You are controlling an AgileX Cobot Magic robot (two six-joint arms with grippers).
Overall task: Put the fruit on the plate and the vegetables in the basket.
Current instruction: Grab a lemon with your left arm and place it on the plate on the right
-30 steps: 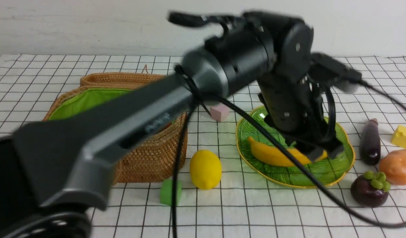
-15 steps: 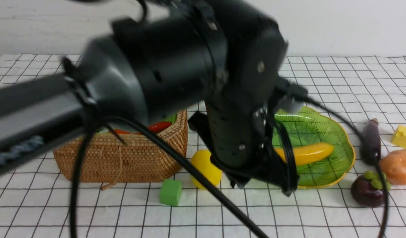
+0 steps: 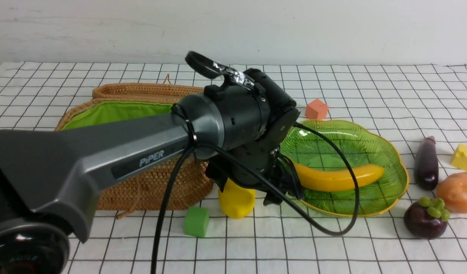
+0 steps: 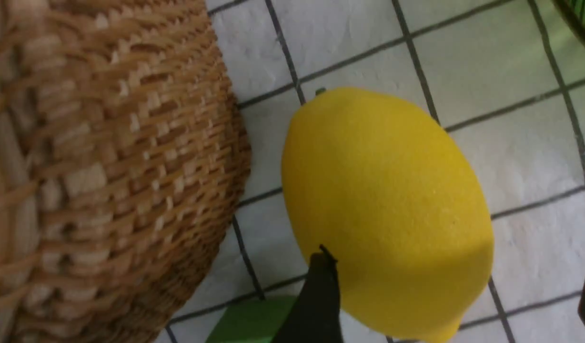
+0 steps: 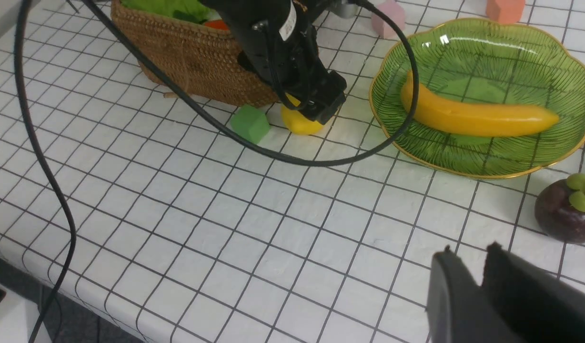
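Over the lemon (image 3: 237, 205), left gripper (image 3: 245, 191)

Matt, finely grained yellow lemon (image 4: 383, 209) between the fingers of the left gripper (image 4: 459, 271); rough woven wicker basket (image 4: 106, 157) just beside; glossy, ribbed green glass plate (image 3: 370, 133) beyond.

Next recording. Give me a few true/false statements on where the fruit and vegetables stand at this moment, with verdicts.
1. The banana lies on the plate. True.
2. The lemon is on the plate. False: it sits on the tablecloth, beside the basket.
3. The mangosteen is in the basket. False: it is on the tablecloth, near the plate.
4. The left gripper stands open over the lemon. True.
5. The eggplant is outside the basket. True.
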